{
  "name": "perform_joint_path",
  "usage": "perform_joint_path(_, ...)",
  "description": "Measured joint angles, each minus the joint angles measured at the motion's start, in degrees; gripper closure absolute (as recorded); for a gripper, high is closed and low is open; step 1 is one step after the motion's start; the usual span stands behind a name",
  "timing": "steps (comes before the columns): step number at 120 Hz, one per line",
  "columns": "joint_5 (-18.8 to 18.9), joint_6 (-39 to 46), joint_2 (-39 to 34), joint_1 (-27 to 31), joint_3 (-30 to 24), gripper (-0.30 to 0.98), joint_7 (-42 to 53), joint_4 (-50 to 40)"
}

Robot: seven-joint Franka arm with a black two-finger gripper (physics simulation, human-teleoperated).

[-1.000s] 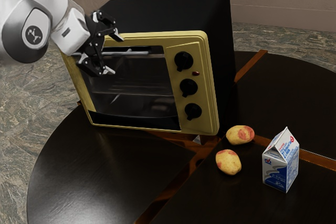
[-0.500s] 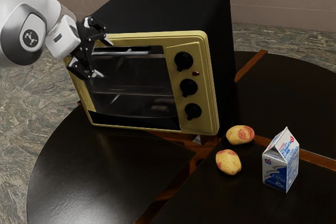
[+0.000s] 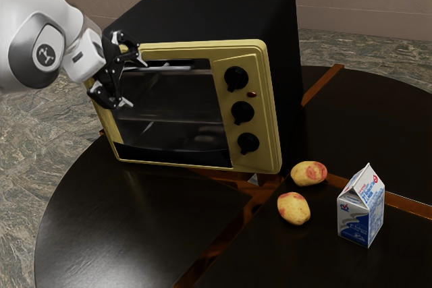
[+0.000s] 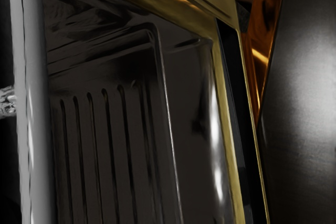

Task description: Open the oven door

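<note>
Room to pass lay in front of the toaster oven (image 3: pixel 272 99), above the table (image 3: pixel 135 214) at the exterior view's left. Toward that view's right, a near potato (image 3: pixel 293 208), a farther potato (image 3: pixel 309 173) and a milk carton (image 3: pixel 361 212) obstructed a low pass. The handle (image 3: pixel 172 69) crossed the upper door (image 3: pixel 172 102); three knobs (image 3: pixel 242 112) jutted alongside.

There is one oven (image 3: pixel 223 18), three knobs (image 3: pixel 242 112), two potatoes (image 3: pixel 293 208), one carton (image 3: pixel 360 215) and one table (image 3: pixel 135 227).

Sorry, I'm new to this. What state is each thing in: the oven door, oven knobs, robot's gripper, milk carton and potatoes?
Oven door: shut
Oven knobs: on or off, cannot tell
Gripper: open
Milk carton: upright, top closed
Potatoes: whole, lying on table
</note>
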Motion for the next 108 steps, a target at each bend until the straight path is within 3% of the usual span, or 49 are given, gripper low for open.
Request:
perform_joint_path(21,0.0,-0.4,-1.6,-0.1,0.1,0.0,0.7,-2.3)
perform_joint_path(28,0.0,-0.3,-6.8,-0.1,0.1,0.07,1.0,-7.4)
perform_joint_path(32,0.1,0.0,-14.8,-0.1,0.1,0.16,1.3,-14.7)
perform_joint_path(36,0.0,-0.8,-31.0,-0.1,1.5,0.13,1.9,-25.8)
perform_joint_path(39,0.3,-4.4,-45.4,0.7,7.5,0.11,2.7,-31.8)
perform_joint_path(42,0.6,-9.4,-56.5,3.6,14.6,0.1,3.4,-25.3)
perform_joint_path(44,0.0,-12.7,-57.6,5.0,17.5,0.09,3.7,-16.0)
perform_joint_path(48,-1.4,-19.0,-47.0,6.7,18.9,0.07,3.4,7.7)
perform_joint_path(52,-2.1,-24.3,-33.5,7.6,15.7,0.06,2.3,25.4)
perform_joint_path(56,-1.5,-28.3,-25.5,8.2,12.3,0.05,0.6,34.8)
perform_joint_path(62,1.1,-32.9,-20.1,8.8,9.8,0.04,-3.0,41.8)
perform_joint_path(70,4.8,-37.7,-12.3,8.8,6.2,0.03,-9.6,45.1)
perform_joint_path(78,2.9,-42.4,-1.5,8.5,3.3,0.02,-16.2,44.2)
perform_joint_path(91,2.1,-46.3,8.1,10.4,-3.7,0.01,-25.9,35.1)
perform_joint_path(108,6.2,-46.1,10.7,8.8,-10.8,0.0,-37.6,27.9)
